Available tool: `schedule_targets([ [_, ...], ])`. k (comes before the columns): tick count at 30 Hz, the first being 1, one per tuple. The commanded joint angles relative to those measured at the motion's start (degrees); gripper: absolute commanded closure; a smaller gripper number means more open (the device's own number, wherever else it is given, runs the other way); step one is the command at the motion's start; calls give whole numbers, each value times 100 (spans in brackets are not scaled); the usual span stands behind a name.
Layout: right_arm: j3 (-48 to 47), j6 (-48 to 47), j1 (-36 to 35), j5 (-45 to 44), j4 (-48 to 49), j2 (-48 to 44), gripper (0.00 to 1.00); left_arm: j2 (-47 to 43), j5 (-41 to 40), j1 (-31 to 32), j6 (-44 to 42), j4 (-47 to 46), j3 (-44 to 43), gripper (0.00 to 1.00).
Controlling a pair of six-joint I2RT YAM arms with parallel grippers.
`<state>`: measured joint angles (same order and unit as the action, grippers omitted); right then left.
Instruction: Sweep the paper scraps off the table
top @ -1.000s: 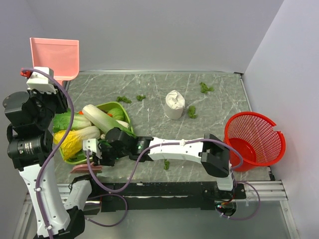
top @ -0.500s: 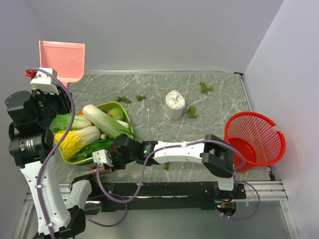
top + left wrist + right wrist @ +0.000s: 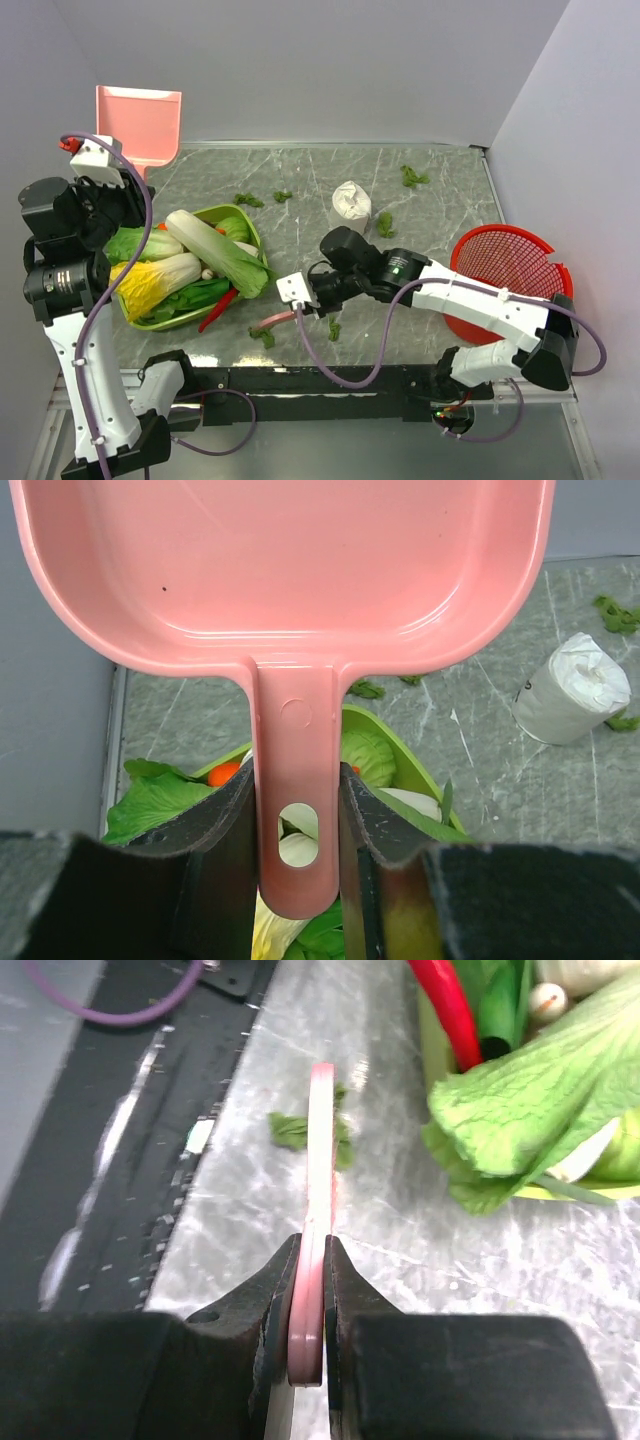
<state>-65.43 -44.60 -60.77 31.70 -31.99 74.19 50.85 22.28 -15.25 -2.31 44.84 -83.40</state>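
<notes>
- The table [image 3: 300, 180] carries the paper scraps [image 3: 262, 337]: two lie near the front edge, the others well apart toward the back and right. Both tools are in hand, so I judge that sweeping has not yet begun.
- The red basket [image 3: 520, 255] stands at the right edge. The right arm crosses it, so what it holds cannot be told.
- The green tray [image 3: 245, 217] holds cabbages, lettuces and a red chilli [image 3: 220, 308].
- The pink dustpan [image 3: 280, 570] hangs high over the back left corner, with the left gripper [image 3: 293, 800] clamped on its handle.
- The thin pink scraper [image 3: 320, 1160] is pinched edge-on by the right gripper [image 3: 309, 1250], its tip beside a front scrap.
- The next move probably calls for laying the dustpan's lip flat on the table, then pushing scraps in.
</notes>
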Motion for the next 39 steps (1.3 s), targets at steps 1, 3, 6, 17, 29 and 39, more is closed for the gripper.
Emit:
schedule_targets([
  [1,-400,485,-57,863,24,33,100,-23,285,-31,73,-283,-71,99],
  [3,-531,950,-49,1004,218,331,100,-5,338,-40,72,-265,-98,99],
  [6,-507,1539,-49,1241,788,666,100,48,373,-40,64,-274,-107,99],
  [17,-417,2517,-391,1050,2566,1429,100,294,610,-40,-59,-169,-388,99],
  [29,247,3405,-312,-287,2636,1371,100,276,971,-31,-350,104,-661,99],
  [39,1392,3547,1486,-446,968,-280,100,232,795,-40,-481,130,-582,99],
])
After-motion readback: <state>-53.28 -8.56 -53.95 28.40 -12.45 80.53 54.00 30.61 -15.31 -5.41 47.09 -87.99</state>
